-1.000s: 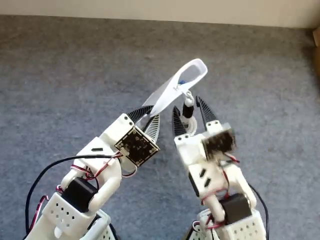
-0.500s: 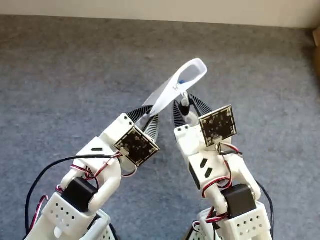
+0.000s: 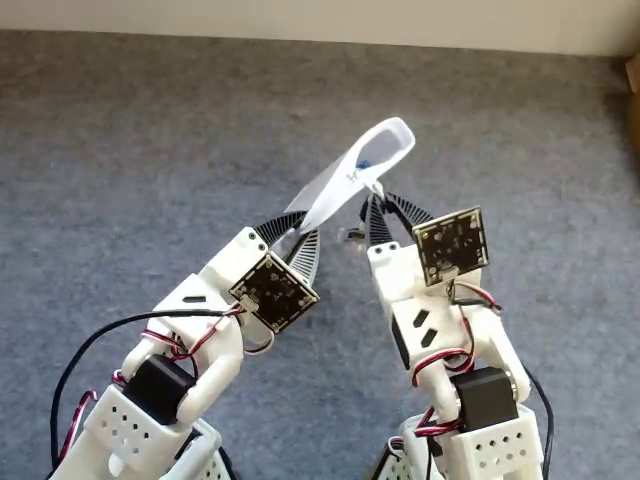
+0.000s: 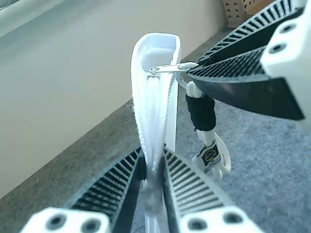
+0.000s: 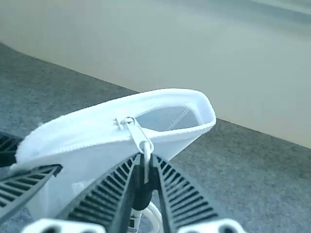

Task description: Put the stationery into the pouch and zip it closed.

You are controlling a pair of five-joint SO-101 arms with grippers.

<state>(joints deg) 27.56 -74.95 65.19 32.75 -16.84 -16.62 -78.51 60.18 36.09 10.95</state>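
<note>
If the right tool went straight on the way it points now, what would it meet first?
Probably the white pouch: the right tool grips its zipper pull, and the pouch's edge lies directly ahead.

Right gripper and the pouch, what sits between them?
Just the zipper pull tab: the right gripper pinches it, and it runs up to the pouch, as the right wrist view shows.

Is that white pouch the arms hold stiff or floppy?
Probably soft: the pouch looks like thin fabric, pinched flat in the left gripper. Likely light, as it stands out from that one pinch. The small metal zipper pull in the right gripper might slip.
</note>
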